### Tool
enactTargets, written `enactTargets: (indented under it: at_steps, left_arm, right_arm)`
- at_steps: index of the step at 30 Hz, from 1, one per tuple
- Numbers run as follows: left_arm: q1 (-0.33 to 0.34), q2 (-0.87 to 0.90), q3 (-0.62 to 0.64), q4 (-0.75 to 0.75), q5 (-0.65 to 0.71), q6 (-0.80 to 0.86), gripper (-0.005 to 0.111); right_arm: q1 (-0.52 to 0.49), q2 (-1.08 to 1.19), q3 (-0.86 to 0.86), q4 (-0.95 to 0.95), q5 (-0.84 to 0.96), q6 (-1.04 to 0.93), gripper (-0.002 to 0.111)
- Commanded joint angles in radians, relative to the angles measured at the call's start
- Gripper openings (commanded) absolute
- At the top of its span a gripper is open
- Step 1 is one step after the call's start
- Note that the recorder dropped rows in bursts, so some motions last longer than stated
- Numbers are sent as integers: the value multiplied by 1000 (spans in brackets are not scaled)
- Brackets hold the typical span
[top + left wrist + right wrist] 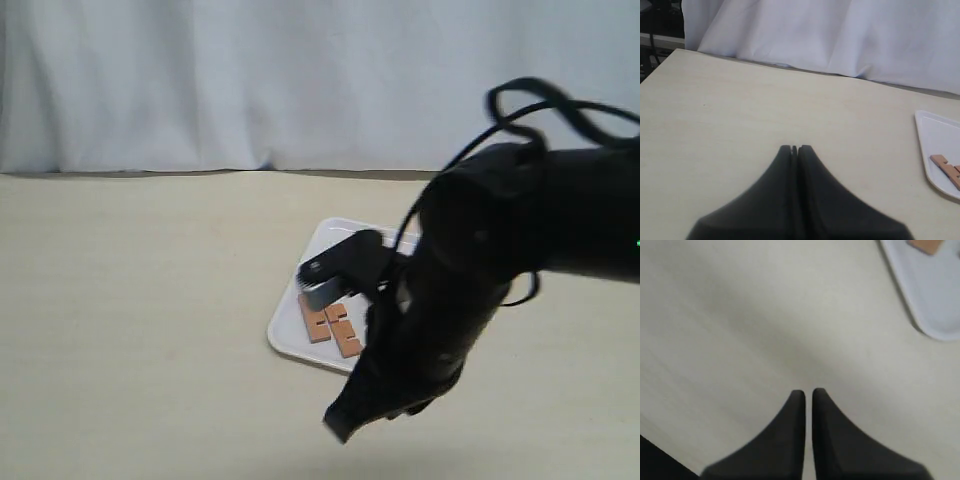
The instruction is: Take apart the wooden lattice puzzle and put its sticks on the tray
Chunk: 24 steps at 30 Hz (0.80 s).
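The white tray (292,335) lies mid-table with loose reddish-brown notched sticks (318,322) lying flat on it; no assembled lattice puzzle shows. My black right arm (490,260) reaches over the tray's right side and hides it. In the right wrist view my right gripper (808,391) hangs above bare table, its jaws a thin slit apart with nothing between them; the tray's corner (935,300) and a stick end (924,245) lie off to one side. My left gripper (794,147) is shut and empty over bare table, well apart from the tray (935,135) and its sticks (946,165).
A pale wooden tabletop (130,300) stretches around the tray. A white curtain (250,80) hangs along the far edge. A black cable (550,105) loops above the right arm.
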Motion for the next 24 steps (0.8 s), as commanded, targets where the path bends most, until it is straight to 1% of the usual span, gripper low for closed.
enactTargets:
  at_steps: [1,4,8,12,14,16,21,22,24]
  left_arm:
    - [-7,-2,2,-1,-11,-3,0]
    - [-7,-2,2,-1,-11,-3,0]
    - [-7,-2,2,-1,-11,-3,0]
    - [-7,-2,2,-1,-11,-3,0]
    - [-7,-2,2,-1,-11,-3,0]
    - [-7,-2,2,-1,-11,-3,0]
    - [-7,-2,2,-1,-11,-3,0]
    - [-7,-2,2,-1,-11,-3,0]
    - [-7,-2,2,-1,-11,-3,0]
  right_arm:
    - [-187,-134,122,21,-24,-11,5]
    - [-328,-245,220,-3,-69,-11,5]
    - [-507,-406,306,-68,-107,-11,5]
    - [-614,-575,353,-121,-188,-11,5]
    - [-637,-646,384,-124,-265,-2,5]
    - [-650,-725,441,-124,-380,7,5]
    - [-650,-955,647,-116,-677,12,5]
    - [-650,-1004,671,-104,-725,12,5]
    - [-650,-1104,708,-87,-764,12,5]
